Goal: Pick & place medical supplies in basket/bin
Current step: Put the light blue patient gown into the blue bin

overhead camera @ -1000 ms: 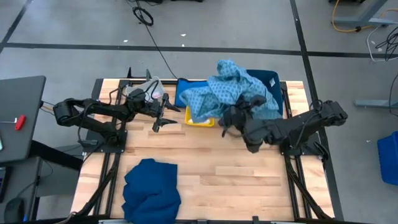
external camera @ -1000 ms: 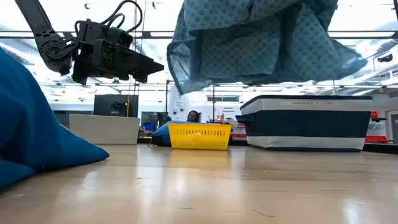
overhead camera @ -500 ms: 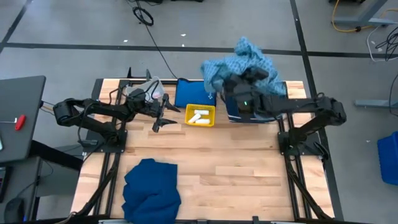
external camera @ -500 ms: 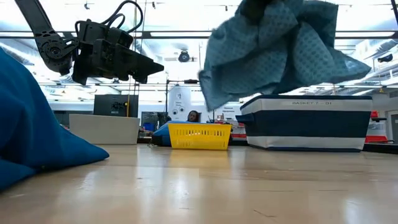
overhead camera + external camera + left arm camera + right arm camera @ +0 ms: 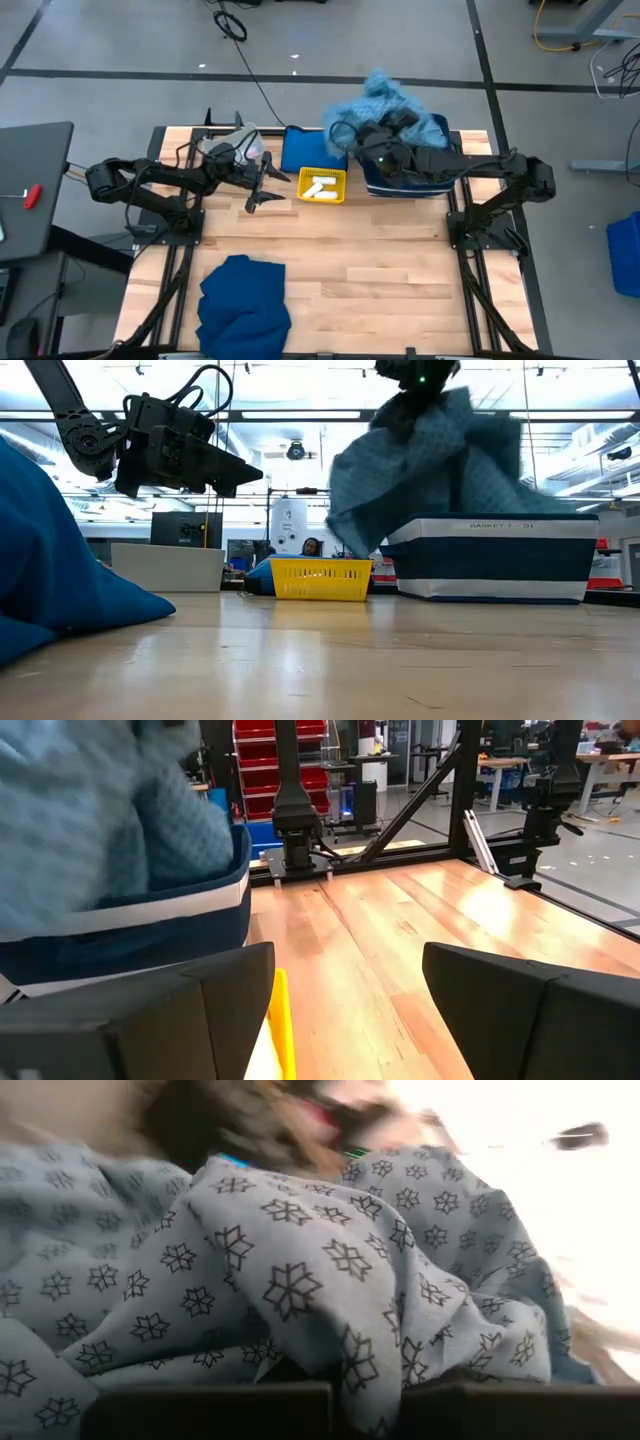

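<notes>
Right pincer [image 5: 372, 140] clamped on patterned cloth [image 5: 385, 100], over navy bin's [image 5: 404, 186] rim. Yellow basket [image 5: 322, 186] beside. Left pincer [image 5: 262, 187] gapes, empty.

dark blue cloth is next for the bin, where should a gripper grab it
Judging by its pose, pinch the highest fold of the dark-blue cloth, coming straight down from above: it lies crumpled in a mound on the table's near left, so the raised ridge gives the fingers something to close on.
</notes>
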Action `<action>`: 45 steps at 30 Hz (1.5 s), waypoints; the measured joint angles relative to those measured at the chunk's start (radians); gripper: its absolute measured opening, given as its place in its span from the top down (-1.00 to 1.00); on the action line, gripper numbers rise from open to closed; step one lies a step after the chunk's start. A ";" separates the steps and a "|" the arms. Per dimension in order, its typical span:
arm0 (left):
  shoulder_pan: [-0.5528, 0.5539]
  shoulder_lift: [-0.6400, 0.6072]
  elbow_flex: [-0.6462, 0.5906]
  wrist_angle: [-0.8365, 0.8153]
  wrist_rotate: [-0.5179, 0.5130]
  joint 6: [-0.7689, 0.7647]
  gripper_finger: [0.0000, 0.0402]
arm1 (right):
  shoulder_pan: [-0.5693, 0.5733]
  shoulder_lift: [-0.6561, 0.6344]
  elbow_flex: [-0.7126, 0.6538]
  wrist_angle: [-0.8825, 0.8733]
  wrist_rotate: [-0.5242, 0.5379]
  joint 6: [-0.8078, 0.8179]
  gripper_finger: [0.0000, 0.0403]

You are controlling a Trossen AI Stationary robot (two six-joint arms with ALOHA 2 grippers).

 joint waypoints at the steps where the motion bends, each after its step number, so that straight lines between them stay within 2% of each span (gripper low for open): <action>1: 0.000 0.000 0.000 0.000 0.000 0.000 -0.29 | -0.004 0.000 0.000 -0.042 -0.078 0.082 0.95; 3: 0.000 0.000 0.000 -0.005 0.000 0.000 -0.29 | -0.021 0.000 0.000 -0.144 -0.220 0.231 0.95; 5: 0.000 0.000 0.000 -0.012 0.000 0.000 -0.29 | -0.044 0.000 0.000 -0.256 -0.298 0.361 0.95; 10: 0.000 0.000 0.000 -0.015 0.000 0.000 -0.29 | -0.077 -0.002 0.000 -0.529 -0.310 0.607 0.95; 12: 0.000 0.000 0.000 -0.015 0.000 0.000 -0.29 | -0.100 -0.006 0.000 -0.628 -0.381 0.688 0.95; 14: 0.000 0.000 0.000 -0.015 0.000 0.001 -0.29 | -0.132 -0.008 0.000 -0.711 -0.453 0.758 0.95; 17: 0.000 0.000 0.000 -0.015 0.000 0.001 -0.29 | -0.168 -0.008 0.000 -0.808 -0.492 0.828 0.95; 21: 0.000 0.000 0.000 -0.015 0.018 0.000 -0.29 | -0.227 -0.008 0.000 -0.880 -0.605 0.850 0.95; 27: 0.000 0.000 0.000 -0.015 0.019 -0.007 -0.29 | -0.354 -0.009 -0.107 -0.816 -0.824 0.761 0.95; 31: 0.000 0.000 0.000 -0.015 0.019 -0.006 -0.29 | -0.444 -0.009 -0.258 -0.720 -0.937 0.713 0.95; 37: 0.000 0.000 0.000 -0.015 0.019 0.000 -0.29 | -0.547 -0.002 -0.502 -0.500 -1.180 0.645 0.95; 41: 0.000 0.000 0.000 -0.015 0.017 0.001 -0.29 | -0.571 -0.002 -0.602 -0.413 -1.203 0.645 0.95; 45: 0.000 0.000 0.000 -0.015 0.016 0.001 -0.29 | -0.573 -0.006 -0.618 -0.392 -1.198 0.658 0.92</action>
